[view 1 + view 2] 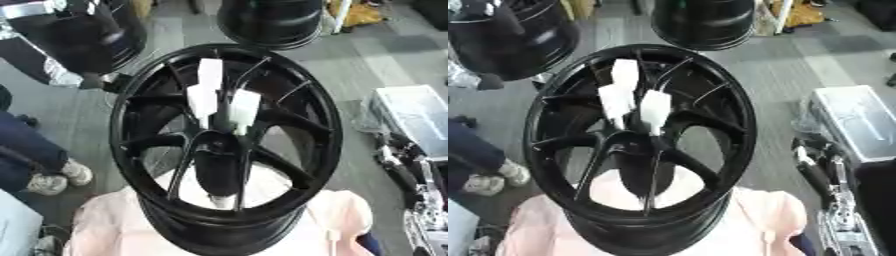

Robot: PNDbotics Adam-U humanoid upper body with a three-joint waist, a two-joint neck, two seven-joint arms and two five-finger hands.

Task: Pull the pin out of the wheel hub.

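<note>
A black multi-spoke wheel rim (pixel 131 105) stands tilted in the middle, resting on a pale pink cloth (pixel 105 225). Its hub (pixel 216 141) sits just below centre. Three white oblong pieces (pixel 244 107) hang over the hub, two of them reaching down to it, with spokes of the wheel running up and to the right. I cannot tell which of these is the pin. Behind the lower spokes a dark stubby shape with a pale tip (pixel 220 200) shows. A black and silver mechanism, apparently my right hand (pixel 826 172), rests at the lower right, away from the wheel.
Two more black wheels stand behind, one at top left (pixel 74 32) and one at top centre (pixel 271 20). A clear plastic box (pixel 416 117) sits on the right. A person's leg and shoe (pixel 52 180) are at the left edge.
</note>
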